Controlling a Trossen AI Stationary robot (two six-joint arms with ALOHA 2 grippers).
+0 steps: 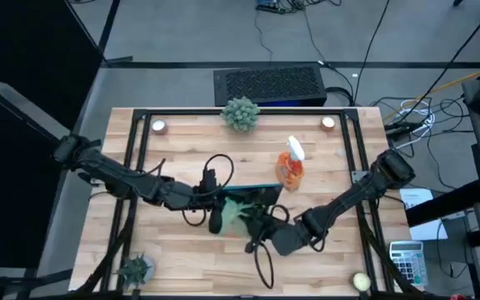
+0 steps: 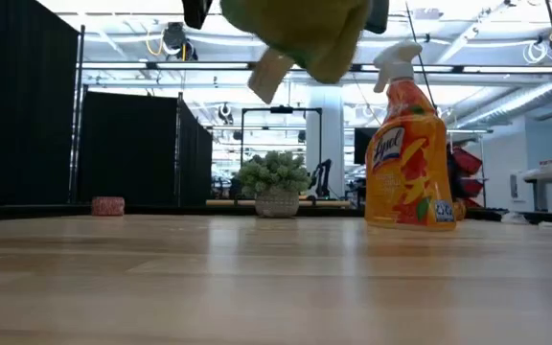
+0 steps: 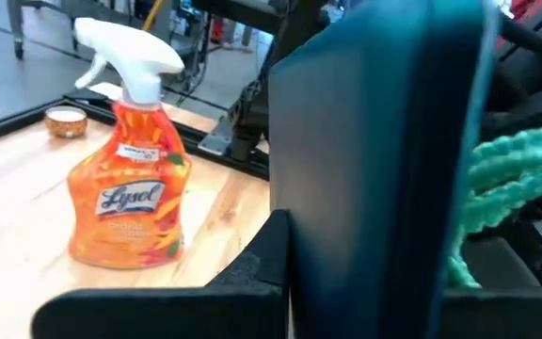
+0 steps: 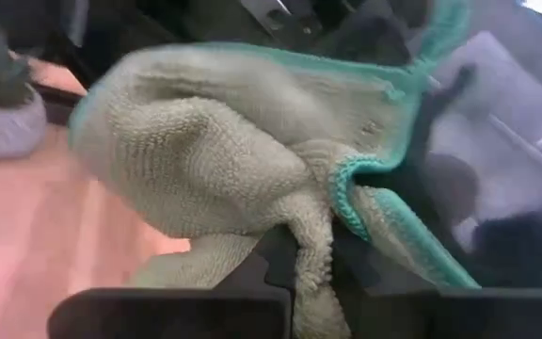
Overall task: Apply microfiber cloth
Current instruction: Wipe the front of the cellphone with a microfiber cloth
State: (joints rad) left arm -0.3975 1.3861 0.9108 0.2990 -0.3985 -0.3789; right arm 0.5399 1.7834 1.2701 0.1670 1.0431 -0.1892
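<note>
**A:** Start with what sits closest to you. Your right gripper (image 1: 258,222) is at the middle of the table, and its fingers are pinched on a bunched fold of the microfiber cloth (image 4: 224,169). The rest of the cloth billows forward past the fingers, teal hem showing.

**B:** And the cloth is off the wood?

**A:** Yes. From table height it hangs as a green lump (image 2: 305,34) well above the boards, nothing under it. From overhead it lies (image 1: 238,208) between the two grippers, just beside the tablet (image 1: 257,195).

**B:** Who has the tablet?

**A:** Your left gripper (image 1: 215,200) does. Its fingers are clamped on one edge, and the dark slab (image 3: 365,160) stands up on that edge, its long side running away from the left wrist camera. The cloth (image 3: 511,179) shows on its far side (so the two arms face each other across the screen).

**B:** So what does the wipe turn on?

**A:** I judge it turns on that: the cloth lies toward the left arm from your right gripper, touching or nearly touching the glass; I cannot tell which. Only the right arm is free to carry it.

**B:** Farther out?

**A:** The orange spray bottle (image 1: 292,164) stands upright beyond the tablet, then the plant ball (image 1: 241,113) at the far edge.
</note>
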